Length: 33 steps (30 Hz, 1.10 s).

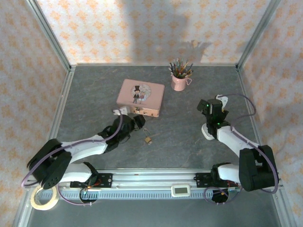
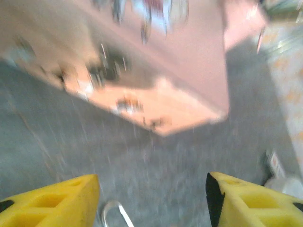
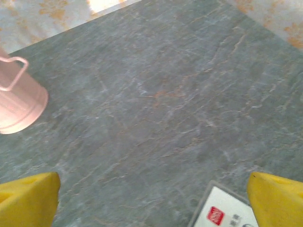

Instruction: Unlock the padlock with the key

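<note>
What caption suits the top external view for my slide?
Left gripper near the pink tin, padlock lying free on the table beside it.

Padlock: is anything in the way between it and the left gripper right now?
Nothing visible. The padlock lies on bare table right beside the left gripper, whose jaws stand open and empty. The pink tin sits beyond, not between them.

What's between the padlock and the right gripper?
Bare grey table only. The top view shows nothing on the stretch from the padlock to the right gripper; the pink tin sits farther back.
</note>
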### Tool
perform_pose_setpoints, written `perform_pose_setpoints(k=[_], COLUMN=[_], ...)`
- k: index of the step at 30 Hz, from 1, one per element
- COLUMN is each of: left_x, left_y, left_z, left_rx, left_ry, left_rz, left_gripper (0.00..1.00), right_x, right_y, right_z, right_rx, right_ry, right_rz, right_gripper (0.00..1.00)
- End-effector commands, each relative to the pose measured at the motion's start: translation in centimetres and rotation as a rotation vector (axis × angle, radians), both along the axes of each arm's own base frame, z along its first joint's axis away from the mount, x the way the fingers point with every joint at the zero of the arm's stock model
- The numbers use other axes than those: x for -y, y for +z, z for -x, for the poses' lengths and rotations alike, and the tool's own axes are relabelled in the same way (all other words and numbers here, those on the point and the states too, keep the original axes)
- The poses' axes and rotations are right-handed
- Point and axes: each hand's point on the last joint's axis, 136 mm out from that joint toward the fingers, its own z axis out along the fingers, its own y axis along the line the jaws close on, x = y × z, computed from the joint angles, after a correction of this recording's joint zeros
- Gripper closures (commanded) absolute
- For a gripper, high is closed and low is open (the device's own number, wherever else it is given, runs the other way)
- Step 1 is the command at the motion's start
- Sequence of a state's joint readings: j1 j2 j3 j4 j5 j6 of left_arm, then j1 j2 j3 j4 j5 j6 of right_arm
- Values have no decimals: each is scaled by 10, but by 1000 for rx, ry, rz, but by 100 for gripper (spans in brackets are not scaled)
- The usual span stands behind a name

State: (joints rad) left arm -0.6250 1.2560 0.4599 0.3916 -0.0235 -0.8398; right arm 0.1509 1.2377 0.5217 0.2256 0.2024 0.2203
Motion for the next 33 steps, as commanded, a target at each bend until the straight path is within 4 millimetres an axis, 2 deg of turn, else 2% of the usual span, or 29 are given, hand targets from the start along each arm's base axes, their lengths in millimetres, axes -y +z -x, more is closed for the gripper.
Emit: perform_pose_setpoints(k=[1,5,8,11,16,20,23,29,33], left_x=[-57,-119,-161,-198,-237,-254,-261,-260,-253], left_y=[29,67,84,87,74,65,61,44,41], left_z=[-20,-35,-41,-42,-33,-19,-14,-15,-21], left_rx=[100,213,256,256,235,261,289,340,406], left_ry=[164,337,457,569,704,783,804,760,703], left_rz=[-93,-184,-313,-432,-610,-686,-719,-740,-751], left_gripper=[27,13,10,8,7,7,7,6,5], right_x=[15,20,17,12,9,12,22,20,20], right_y=[9,3,2,8,15,19,10,6,5], right_z=[-1,0,-6,-14,-18,-15,-15,-9,-10], right_rx=[74,119,156,214,301,356,364,386,377], right_ry=[-28,-33,-6,29,54,51,32,75,75], right_rz=[80,133,146,161,174,190,150,127,128], right_gripper=[0,0,0,0,0,0,0,0,0])
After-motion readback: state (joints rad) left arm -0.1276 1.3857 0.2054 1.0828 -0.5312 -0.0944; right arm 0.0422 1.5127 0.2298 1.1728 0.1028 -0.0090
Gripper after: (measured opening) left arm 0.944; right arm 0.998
